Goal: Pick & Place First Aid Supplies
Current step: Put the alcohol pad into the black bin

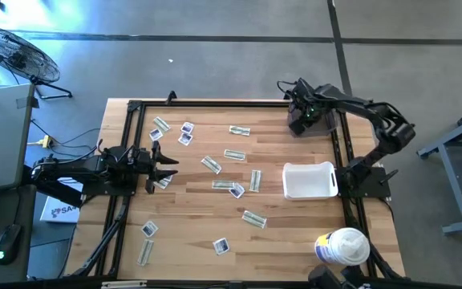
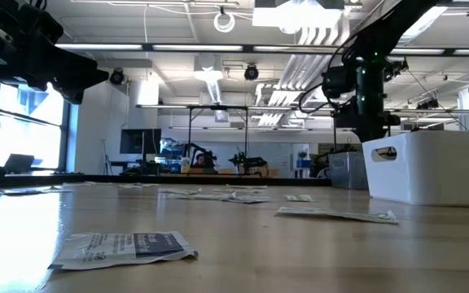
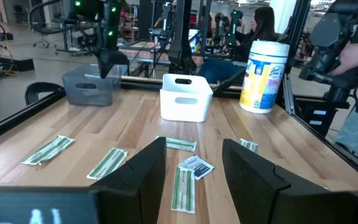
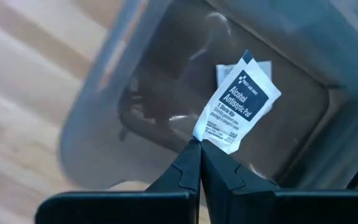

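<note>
The wooden table (image 1: 295, 241) is scattered with first aid packets, and both arms are over it. At the far right corner sits a grey translucent bin (image 4: 166, 93); the right gripper (image 4: 199, 146) hangs directly above it, jaws clenched tight on the lower corner of an alcohol antiseptic pad (image 4: 238, 102). The sachet sticks up out of the fingertips, tilted, its printed face showing, with the bin's floor behind it. Another white sachet (image 4: 224, 71) peeks out just behind it, lying in the bin.

The white tub (image 1: 343, 245) with the yellow-blue label stands at the near right corner. Between it and the grey bin, along the right edge, is the white basket (image 1: 309, 180).

Over by the left edge, the left gripper (image 1: 167, 167) hovers high with its jaws spread apart, nothing between them. From its wrist camera, a green strip wrapper (image 3: 183, 188) lies on the wood in line with the gap between the two dark fingers (image 3: 135, 177), and a small square sachet (image 3: 196, 167) rests touching that strip's far end. Another strip (image 3: 180, 144) lies crosswise just beyond, and two more strips (image 3: 107, 163) lie off to one side.

Loose packets (image 1: 235, 189) cover the middle of the table, and one sachet (image 1: 221, 246) sits near the front edge.
</note>
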Action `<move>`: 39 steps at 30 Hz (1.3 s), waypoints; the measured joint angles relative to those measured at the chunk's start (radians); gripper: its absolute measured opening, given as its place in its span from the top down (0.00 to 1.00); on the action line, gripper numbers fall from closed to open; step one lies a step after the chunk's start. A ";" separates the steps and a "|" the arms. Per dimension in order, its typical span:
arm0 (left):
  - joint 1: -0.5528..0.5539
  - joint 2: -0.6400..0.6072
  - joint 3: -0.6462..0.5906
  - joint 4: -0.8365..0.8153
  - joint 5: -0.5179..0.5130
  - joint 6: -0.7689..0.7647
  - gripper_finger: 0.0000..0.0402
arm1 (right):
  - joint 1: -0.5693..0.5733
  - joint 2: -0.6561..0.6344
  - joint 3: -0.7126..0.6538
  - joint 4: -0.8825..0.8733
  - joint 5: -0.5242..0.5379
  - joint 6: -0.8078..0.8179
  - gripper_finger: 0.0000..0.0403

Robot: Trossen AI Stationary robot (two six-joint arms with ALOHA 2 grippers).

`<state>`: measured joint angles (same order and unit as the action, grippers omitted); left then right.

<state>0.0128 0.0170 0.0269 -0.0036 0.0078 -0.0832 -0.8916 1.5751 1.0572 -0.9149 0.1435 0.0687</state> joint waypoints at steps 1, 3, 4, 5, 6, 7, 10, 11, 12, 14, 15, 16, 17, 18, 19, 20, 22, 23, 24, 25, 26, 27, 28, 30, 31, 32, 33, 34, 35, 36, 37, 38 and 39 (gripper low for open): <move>0.000 0.000 0.000 0.000 0.000 0.000 0.61 | -0.004 0.012 0.007 -0.001 0.010 0.006 1.00; 0.000 0.000 0.000 0.000 0.000 0.000 0.61 | -0.011 0.034 0.023 -0.003 0.028 0.010 1.00; 0.000 0.000 0.000 0.000 0.000 0.000 0.61 | -0.014 0.045 0.029 0.000 0.036 0.010 1.00; 0.000 0.000 0.000 0.000 0.000 0.000 0.61 | -0.017 0.057 0.032 0.001 0.041 0.010 1.00; 0.000 0.000 0.000 0.000 0.000 0.000 0.61 | -0.020 0.068 0.034 0.000 0.041 0.010 1.00; 0.000 0.000 0.000 0.000 0.000 0.000 0.61 | -0.023 0.078 0.034 0.002 0.041 0.010 1.00; 0.000 0.000 0.000 0.000 0.000 0.000 0.61 | -0.026 0.098 0.034 0.002 0.034 0.022 0.99; 0.000 0.000 0.000 0.000 0.000 0.000 0.61 | -0.026 0.105 0.034 0.002 0.034 0.029 0.99; 0.000 0.000 0.000 0.000 0.000 0.000 0.61 | -0.026 0.110 0.034 0.003 0.038 0.032 0.98; 0.000 0.000 0.000 0.000 0.000 0.000 0.61 | -0.026 0.112 0.035 0.014 0.055 0.033 0.96; 0.000 0.000 0.000 0.000 0.000 0.000 0.61 | -0.025 0.112 0.035 0.017 0.058 0.032 0.94; 0.000 0.000 0.000 0.000 0.000 0.000 0.61 | -0.025 0.112 0.035 0.023 0.059 0.031 0.93; 0.000 0.000 0.000 0.000 0.000 0.000 0.61 | -0.025 0.113 0.035 0.030 0.061 0.031 0.91; 0.000 0.000 0.000 0.000 0.000 0.000 0.61 | -0.025 0.113 0.035 0.033 0.060 0.031 0.89; 0.000 0.000 0.000 0.000 0.000 0.000 0.61 | -0.025 0.113 0.035 0.038 0.060 0.032 0.86; 0.000 0.000 0.000 0.000 0.000 0.000 0.61 | -0.025 0.113 0.035 0.044 0.060 0.035 0.84; 0.000 0.000 0.000 0.000 0.000 0.000 0.61 | -0.025 0.112 0.035 0.050 0.056 0.043 0.80; 0.000 0.000 0.000 0.000 0.000 0.000 0.61 | -0.024 0.107 0.035 0.050 0.051 0.046 0.78; 0.000 0.000 0.000 0.000 0.000 0.000 0.61 | -0.019 0.101 0.035 0.050 0.049 0.051 0.77; 0.000 0.000 0.000 0.000 0.000 0.000 0.61 | -0.012 0.091 0.035 0.049 0.049 0.060 0.76; 0.000 0.000 0.000 0.000 0.000 0.000 0.61 | -0.004 0.080 0.035 0.045 0.049 0.062 0.75; 0.000 0.000 0.000 0.000 0.000 0.000 0.61 | 0.008 0.065 0.035 0.038 0.051 0.062 0.75; 0.000 0.000 0.000 0.000 0.000 0.000 0.61 | 0.021 0.049 0.035 0.031 0.057 0.062 0.75; 0.000 0.000 0.000 0.000 0.000 0.000 0.61 | 0.048 0.010 0.035 0.022 0.073 0.062 0.76; 0.000 0.000 0.000 0.000 0.000 0.000 0.61 | 0.063 -0.012 0.035 0.019 0.084 0.063 0.76; 0.000 0.000 0.000 0.000 0.000 0.000 0.61 | 0.078 -0.034 0.035 0.018 0.090 0.063 0.77; 0.000 0.000 0.000 0.000 0.000 0.000 0.61 | 0.095 -0.057 0.035 0.018 0.089 0.063 0.77; 0.000 0.000 0.000 0.000 0.000 0.000 0.61 | 0.115 -0.080 0.035 0.021 0.082 0.065 0.78; 0.000 0.000 0.000 0.000 0.000 0.000 0.61 | 0.136 -0.103 0.035 0.028 0.068 0.069 0.78; 0.000 0.000 0.000 0.000 0.000 0.000 0.61 | 0.163 -0.124 0.035 0.037 0.048 0.074 0.78; 0.000 0.000 0.000 0.000 0.000 0.000 0.61 | 0.194 -0.143 0.035 0.054 0.025 0.081 0.78; 0.000 0.000 0.000 0.000 0.000 0.000 0.61 | 0.227 -0.158 0.036 0.075 -0.002 0.086 0.78; 0.000 0.000 0.000 0.000 0.000 0.000 0.61 | 0.263 -0.169 0.036 0.099 -0.026 0.088 0.78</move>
<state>0.0127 0.0170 0.0269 -0.0036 0.0078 -0.0834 -0.6289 1.4058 1.0931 -0.8158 0.1175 0.1564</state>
